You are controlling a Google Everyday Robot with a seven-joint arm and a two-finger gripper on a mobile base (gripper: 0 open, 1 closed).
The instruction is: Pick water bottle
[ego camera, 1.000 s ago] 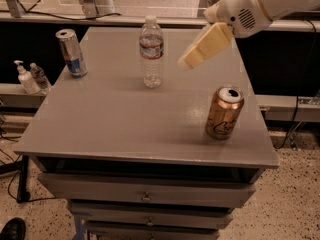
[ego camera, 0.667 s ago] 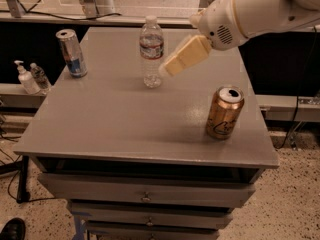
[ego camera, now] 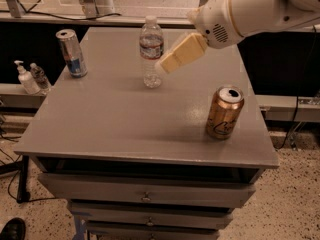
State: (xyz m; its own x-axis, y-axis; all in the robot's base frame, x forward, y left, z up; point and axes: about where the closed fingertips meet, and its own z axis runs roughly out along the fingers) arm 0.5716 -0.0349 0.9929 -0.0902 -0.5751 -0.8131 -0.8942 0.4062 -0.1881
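- I am judging that I am in the approach step of the pick: my claw is hovering above the table, its tip just beside the right flank of the water bottle
- The water bottle is standing upright toward the far middle of the table, cap on, resting on the surface and not lifted (I cannot tell whether my claw is touching it)
- I cannot tell whether my claw is apart or together, since its cream shape is showing as one slanted piece
- The silver-blue can is standing well apart at the far left and the gold can near the right front, so neither is crowding the reach
- The next move, as I am reading it, is calling for my claw to straddle the ribbed body below the label, close gently (thin clear plastic may be buckling or tipping under a sideways nudge), then lift straight up
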